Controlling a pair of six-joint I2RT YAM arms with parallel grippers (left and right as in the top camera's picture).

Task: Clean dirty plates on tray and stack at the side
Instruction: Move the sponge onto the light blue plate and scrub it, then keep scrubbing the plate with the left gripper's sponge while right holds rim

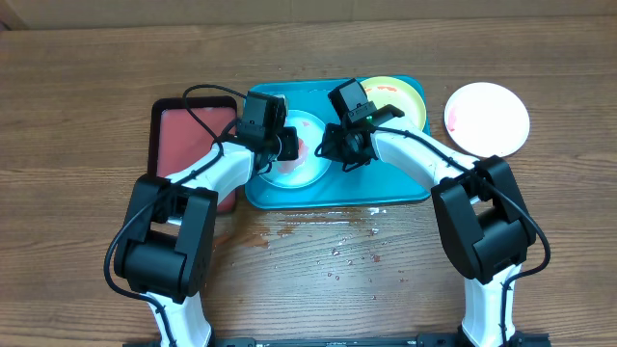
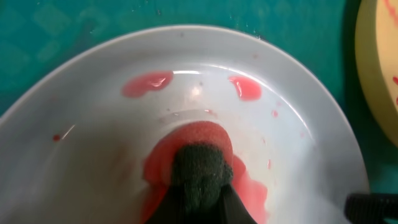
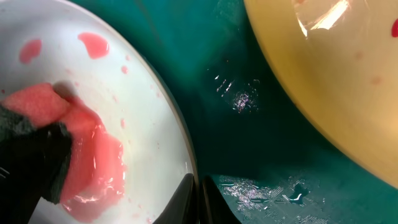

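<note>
From overhead, we see the tray (image 1: 337,194) at the middle of the table (image 1: 87,87). The light blue plate (image 1: 299,172) lies in the tray's left half and the yellow-green plate (image 1: 397,96) in its far right corner. The white plate (image 1: 487,118) sits on bare wood just right of the tray. A red tray (image 1: 193,135) lies against the tray's left side, and droplets (image 1: 337,246) dot the wood at its near edge. The left gripper (image 1: 289,146) is over the light blue plate, and the right gripper (image 1: 333,152) is at that plate's right edge.

In the left wrist view, we see the left gripper clamped on a pink sponge (image 2: 199,134) with a dark scrub pad, pressed into red sauce (image 2: 146,84) on the plate's white centre.

In the right wrist view, the right gripper's fingers are drawn narrow, pinching the light blue plate's rim. Wet tray floor separates this plate from the yellow-green one.
</note>
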